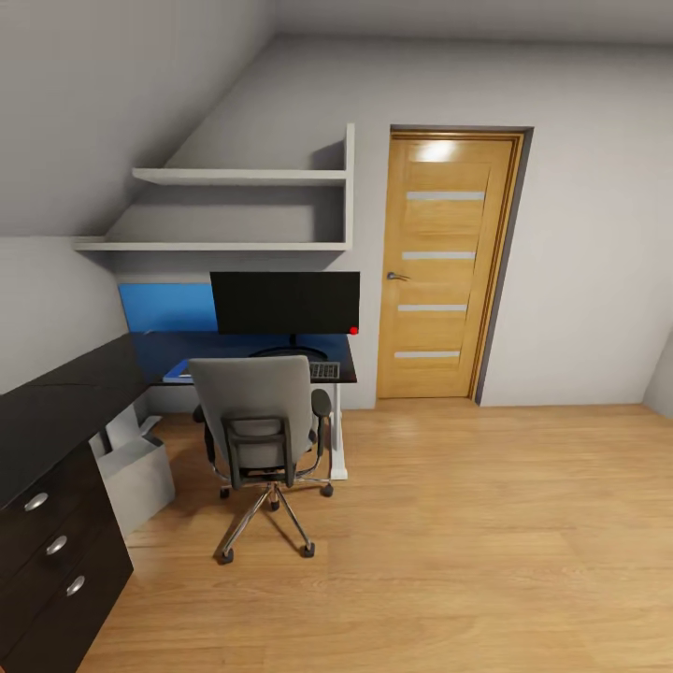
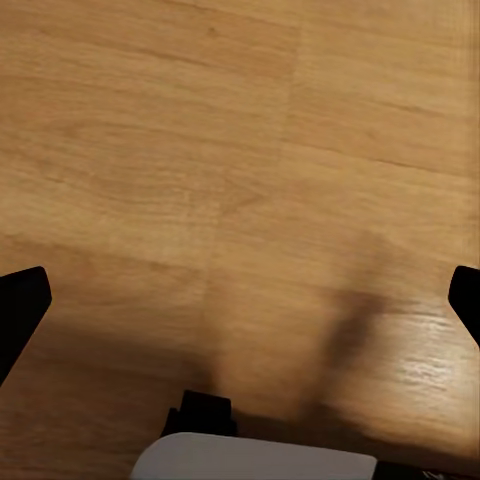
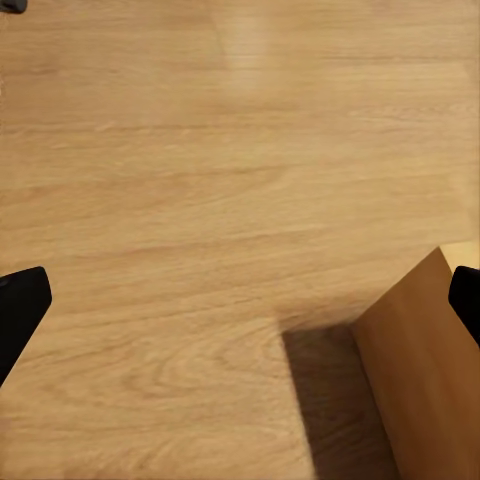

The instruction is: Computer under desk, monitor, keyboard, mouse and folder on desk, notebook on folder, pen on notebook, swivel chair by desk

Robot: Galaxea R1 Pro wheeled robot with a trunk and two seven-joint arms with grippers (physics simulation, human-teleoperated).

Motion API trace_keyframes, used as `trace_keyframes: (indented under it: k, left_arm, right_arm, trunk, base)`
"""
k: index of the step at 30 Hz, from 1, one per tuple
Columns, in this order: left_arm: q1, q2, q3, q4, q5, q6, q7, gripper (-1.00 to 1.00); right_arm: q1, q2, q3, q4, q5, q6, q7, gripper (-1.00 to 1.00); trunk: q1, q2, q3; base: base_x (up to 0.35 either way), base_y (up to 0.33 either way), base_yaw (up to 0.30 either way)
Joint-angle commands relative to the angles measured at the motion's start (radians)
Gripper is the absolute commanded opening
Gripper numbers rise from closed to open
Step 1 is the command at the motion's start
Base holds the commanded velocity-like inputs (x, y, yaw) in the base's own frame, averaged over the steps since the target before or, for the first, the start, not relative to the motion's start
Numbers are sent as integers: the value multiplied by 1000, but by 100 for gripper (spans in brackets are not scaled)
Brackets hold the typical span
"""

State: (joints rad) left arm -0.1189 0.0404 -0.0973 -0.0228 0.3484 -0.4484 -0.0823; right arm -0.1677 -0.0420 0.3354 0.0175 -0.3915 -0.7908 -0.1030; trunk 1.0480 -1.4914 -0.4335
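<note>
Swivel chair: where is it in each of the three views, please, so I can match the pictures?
Head view: swivel chair at lower centre-left, its back toward the camera, before the desk.
Left wrist view: wooden floor.
Right wrist view: wooden floor, light wooden corner.
Shared landmark: the wooden floor.

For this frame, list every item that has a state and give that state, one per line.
door: shut.
monitor: upright on the desk, screen dark.
swivel chair: upright, pushed up to the desk, its back to the camera.
keyboard: flat on the desk, mostly hidden by the chair.
drawers: all three shut.
computer: standing on the floor under the desk.
left gripper: open, empty.
right gripper: open, empty.
</note>
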Motion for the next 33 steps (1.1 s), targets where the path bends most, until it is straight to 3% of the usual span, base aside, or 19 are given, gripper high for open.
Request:
trace_keyframes:
  k: [1, 33]
  left_arm:
    - [-1, 0, -8, 1, 11, -3, -5, 100]
    - [-1, -1, -8, 1, 11, -3, -4, 100]
  right_arm:
    - [-1, 0, 8, 2, 0, -2, -8, 100]
    - [-1, 1, 8, 2, 0, -2, -9, 100]
  trunk:
    - [0, -1, -1]
    - [0, -1, -1]
  base:
    - [0, 0, 0]
    - [0, 0, 0]
